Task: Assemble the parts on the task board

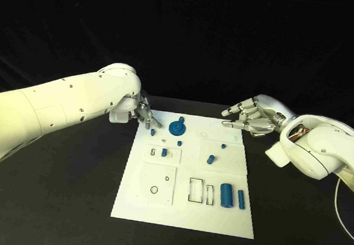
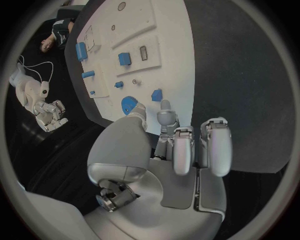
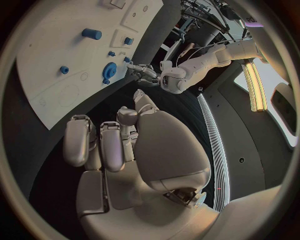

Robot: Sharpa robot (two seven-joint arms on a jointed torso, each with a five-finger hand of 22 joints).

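At the upper left corner of the task board [image 1: 183, 216] my left robot hand [image 1: 137, 112] hovers empty, fingers apart, near a small blue part [image 1: 152, 132], probably to pick it, while my right robot hand [image 1: 253, 119] waits open.

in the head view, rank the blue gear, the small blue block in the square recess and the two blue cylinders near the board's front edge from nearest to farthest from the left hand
1. Blue gear: at the board's far end, just beside the left hand.
2. Small blue block: in the square recess, mid-board on the left side.
3. Two blue cylinders: near the front edge, on the right side.
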